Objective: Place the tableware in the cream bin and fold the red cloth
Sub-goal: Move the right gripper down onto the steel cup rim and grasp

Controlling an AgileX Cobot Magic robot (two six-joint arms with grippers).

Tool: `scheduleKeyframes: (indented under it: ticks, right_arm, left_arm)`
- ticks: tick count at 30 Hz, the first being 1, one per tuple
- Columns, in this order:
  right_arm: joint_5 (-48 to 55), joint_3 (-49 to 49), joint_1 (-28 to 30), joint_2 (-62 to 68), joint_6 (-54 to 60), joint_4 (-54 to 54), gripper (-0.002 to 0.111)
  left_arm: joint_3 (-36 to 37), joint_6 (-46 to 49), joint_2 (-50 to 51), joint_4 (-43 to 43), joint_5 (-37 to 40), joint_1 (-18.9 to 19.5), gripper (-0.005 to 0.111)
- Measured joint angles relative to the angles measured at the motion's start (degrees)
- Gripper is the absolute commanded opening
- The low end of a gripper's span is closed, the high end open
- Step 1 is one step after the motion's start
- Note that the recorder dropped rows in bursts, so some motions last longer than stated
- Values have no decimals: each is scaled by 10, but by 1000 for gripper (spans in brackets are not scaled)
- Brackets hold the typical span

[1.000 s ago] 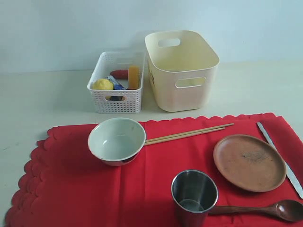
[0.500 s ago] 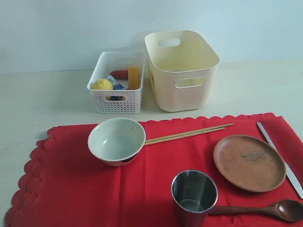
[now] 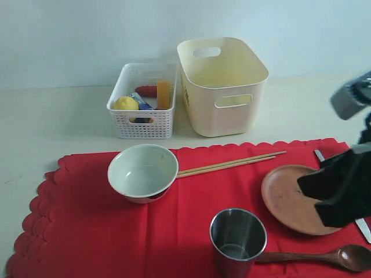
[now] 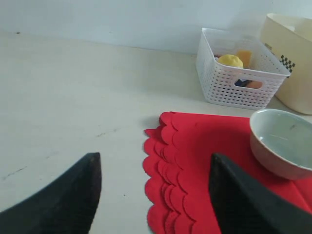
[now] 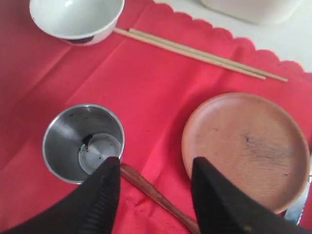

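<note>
The red cloth [image 3: 174, 220] lies flat under the tableware: a pale bowl [image 3: 142, 171], chopsticks [image 3: 232, 163], a brown plate [image 3: 287, 197], a steel cup [image 3: 237, 234], a dark wooden spoon [image 3: 342, 256] and a knife [image 3: 320, 155] mostly hidden by my right arm. The cream bin [image 3: 223, 87] stands behind the cloth. My right gripper [image 5: 155, 168] is open above the spoon handle [image 5: 156, 195], between cup [image 5: 83, 141] and plate [image 5: 246, 146]. It holds nothing. My left gripper [image 4: 155, 161] is open short of the cloth, pointing toward its scalloped left edge [image 4: 165, 161].
A low white perforated basket [image 3: 142, 101] with a lemon [image 3: 124, 104] and other food stands left of the cream bin. Pale tabletop [image 3: 58, 121] surrounds the cloth, and a plain wall rises behind the bins.
My right arm has come into the exterior view from the right and now hangs over the plate's right side and the knife. The tableware and the cloth have not moved.
</note>
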State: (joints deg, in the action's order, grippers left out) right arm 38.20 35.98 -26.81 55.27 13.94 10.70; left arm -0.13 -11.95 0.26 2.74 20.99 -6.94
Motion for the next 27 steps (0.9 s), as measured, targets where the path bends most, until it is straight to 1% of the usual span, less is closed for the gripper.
scheduleKeyframes:
  ticks: [3,5,11,16,20,23,27]
  right_arm:
    - [27,44,0,91,25,12,62]
    - [41,69,0,135,45,30,64]
    - [67,126,0,246,65,58,64]
    - [91,147,-5,298,66,65,64]
    - [97,147,-41,312,46,32,64]
    - [97,147,-68,321,-15,-32,64]
    - [97,147,-76,339,-72,-77,64]
  left_arm:
    - [0,0,0,0,0,0,62]
    - [0,0,0,0,0,0,62]
    - [0,0,0,0,0,0,62]
    - [0,0,0,0,0,0,62]
    - [0,0,0,0,0,0,62]
    - [0,0,0,0,0,0,62]
    - [0,0,0,0,0,0,62]
